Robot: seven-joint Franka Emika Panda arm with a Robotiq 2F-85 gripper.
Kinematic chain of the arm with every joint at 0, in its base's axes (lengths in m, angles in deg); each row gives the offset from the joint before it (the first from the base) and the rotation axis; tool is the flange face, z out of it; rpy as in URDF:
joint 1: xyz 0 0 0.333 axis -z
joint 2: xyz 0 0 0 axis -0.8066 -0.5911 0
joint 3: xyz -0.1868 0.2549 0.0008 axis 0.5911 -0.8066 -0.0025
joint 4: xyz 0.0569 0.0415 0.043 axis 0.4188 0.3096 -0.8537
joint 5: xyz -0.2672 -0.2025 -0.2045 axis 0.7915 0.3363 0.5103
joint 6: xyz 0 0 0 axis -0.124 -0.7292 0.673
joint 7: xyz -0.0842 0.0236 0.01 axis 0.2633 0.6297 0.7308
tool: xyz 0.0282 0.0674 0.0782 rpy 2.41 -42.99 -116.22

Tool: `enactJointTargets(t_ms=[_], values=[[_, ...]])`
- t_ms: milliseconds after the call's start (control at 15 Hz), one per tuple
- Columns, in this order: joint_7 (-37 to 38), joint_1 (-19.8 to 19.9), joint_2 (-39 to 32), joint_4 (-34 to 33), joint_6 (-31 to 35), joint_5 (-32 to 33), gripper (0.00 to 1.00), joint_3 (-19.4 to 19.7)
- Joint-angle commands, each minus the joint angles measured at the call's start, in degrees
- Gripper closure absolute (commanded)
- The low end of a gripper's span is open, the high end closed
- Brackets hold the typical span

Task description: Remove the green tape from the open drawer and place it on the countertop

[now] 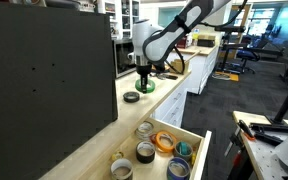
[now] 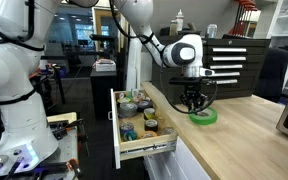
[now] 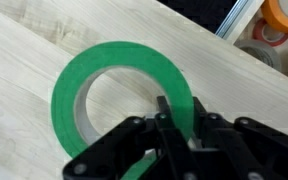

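The green tape (image 3: pixel 94 75) is held above the pale countertop (image 3: pixel 24 50), seen from above in the wrist view. It also shows in both exterior views (image 1: pixel 145 87) (image 2: pixel 205 116), held above the countertop (image 1: pixel 104 115) (image 2: pixel 234 135). My gripper (image 3: pixel 179 108) points straight down, with one finger inside the ring and one outside, closed on the ring's wall. It shows in both exterior views (image 1: pixel 142 78) (image 2: pixel 194 103). The open drawer (image 1: pixel 206 152) (image 2: pixel 147 148) stands pulled out below the counter edge, away from the gripper.
A black roll (image 1: pixel 132 97) lies on the countertop beside the green tape. Several tape rolls sit in the drawer, an orange one (image 1: pixel 164 142) (image 3: pixel 284 12) among them. A large dark panel (image 1: pixel 44 80) stands on the counter. A dark tool cabinet (image 2: pixel 234 70) stands behind.
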Motion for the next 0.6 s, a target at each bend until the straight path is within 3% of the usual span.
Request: enactJointTargets(t_ms=[0,133,200,267,533], values=[[-3.42,1.68,-4.58,-5.14,0.55,-0.54,0.94,-1.24],[-4.1,1.86,-5.7,-6.17,0.39,-0.55,0.92,-1.52],[-4.62,1.94,-5.67,-6.03,0.68,-0.52,0.51,-1.65],[-4.93,2.02,-5.16,-5.5,0.91,-0.6,0.49,-1.79],[-5.06,2.23,-1.95,-2.6,1.39,-1.63,0.25,-2.29]])
